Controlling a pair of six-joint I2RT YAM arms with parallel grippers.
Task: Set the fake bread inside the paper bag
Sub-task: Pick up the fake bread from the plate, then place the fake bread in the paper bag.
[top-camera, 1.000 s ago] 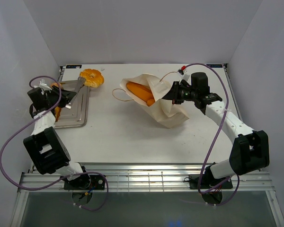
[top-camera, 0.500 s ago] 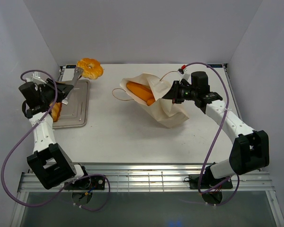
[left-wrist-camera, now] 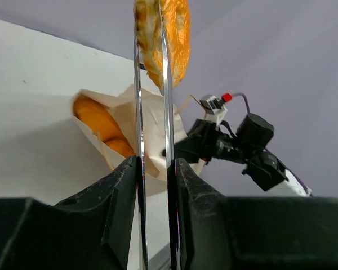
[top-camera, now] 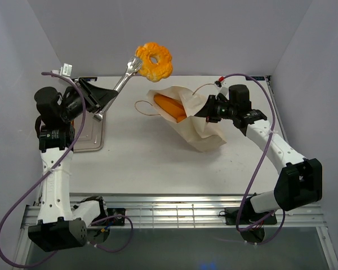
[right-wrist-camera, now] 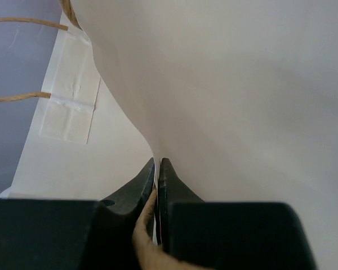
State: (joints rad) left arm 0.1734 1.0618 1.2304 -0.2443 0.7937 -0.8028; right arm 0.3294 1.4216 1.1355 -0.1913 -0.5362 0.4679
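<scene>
My left gripper [top-camera: 104,100] is shut on thin silver tongs [top-camera: 119,84], which pinch a ring-shaped golden doughnut [top-camera: 154,60] high in the air, up and left of the bag's mouth. In the left wrist view the tongs [left-wrist-camera: 152,112] run up between my fingers to the doughnut [left-wrist-camera: 172,34]. The paper bag [top-camera: 194,121] lies tilted at table centre, mouth toward the left, with long orange loaves [top-camera: 170,107] inside; bag and loaves also show in the left wrist view [left-wrist-camera: 107,126]. My right gripper [top-camera: 201,111] is shut on the bag's upper wall [right-wrist-camera: 225,84], holding it open.
A flat silver tray [top-camera: 90,138] lies at the left, partly hidden by my left arm. One of the bag's loop cord handles [top-camera: 142,110] hangs over the table left of the mouth; the other is at my right gripper. Purple cables trail from both arms. Enclosure walls stand at the back and sides.
My left arm has lifted the tongs and doughnut off the tray area, up and to the right toward the bag. The right arm and bag have barely moved.
</scene>
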